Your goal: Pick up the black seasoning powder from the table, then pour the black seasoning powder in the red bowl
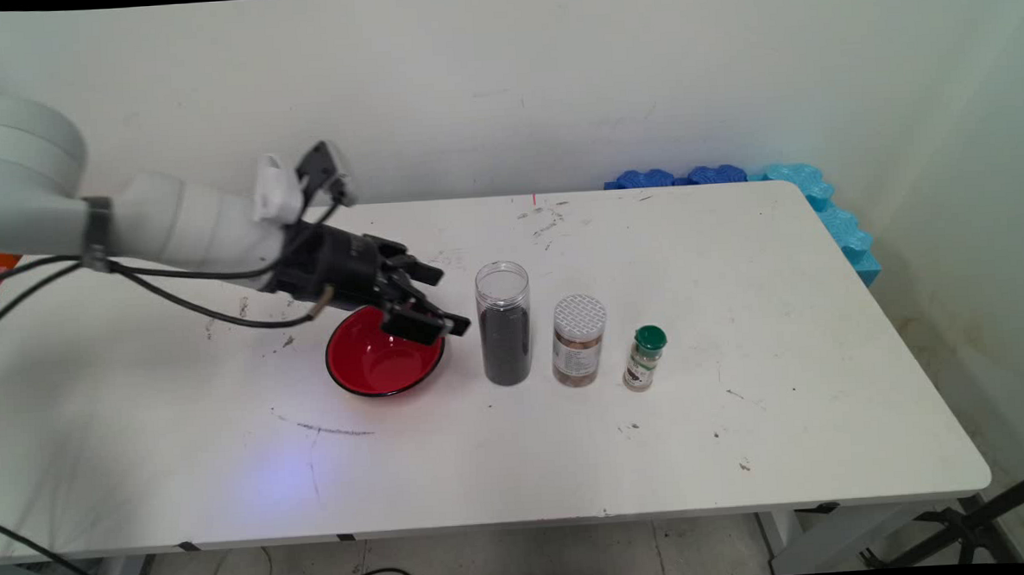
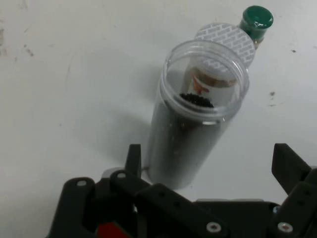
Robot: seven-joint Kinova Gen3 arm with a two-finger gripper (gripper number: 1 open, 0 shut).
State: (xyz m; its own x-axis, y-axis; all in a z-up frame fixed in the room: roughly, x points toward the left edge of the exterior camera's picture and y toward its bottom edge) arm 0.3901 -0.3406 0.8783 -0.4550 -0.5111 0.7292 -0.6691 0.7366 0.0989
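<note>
A white arm reaches in from the left of the frame, its black claw (image 1: 431, 313) hanging over the right rim of a red bowl (image 1: 377, 362) on the white counter (image 1: 783, 353), left of centre. The claw's fingers (image 2: 287, 163) stand apart, holding nothing; in the hand view they flank the base of a tall clear jar (image 2: 195, 124) without touching it. That jar (image 1: 504, 324), open at the top and roughly two-thirds full of dark grains, stands upright just right of the bowl and is the thing nearest the claw. Further right along the same row stand a shorter jar (image 1: 579, 341) with a white patterned lid and brownish contents, then a small bottle (image 1: 645, 358) with a green cap; the three stand near one another but apart. In the hand view the white-lidded jar (image 2: 228, 39) and the green-capped bottle (image 2: 257, 19) show behind the tall jar, toward the upper right. Black cables hang from the arm at the left of the frame. Blue foam pieces (image 1: 819, 201) lie along the counter's far right edge, against the wall. Scuffs and dark marks speckle the counter top.
</note>
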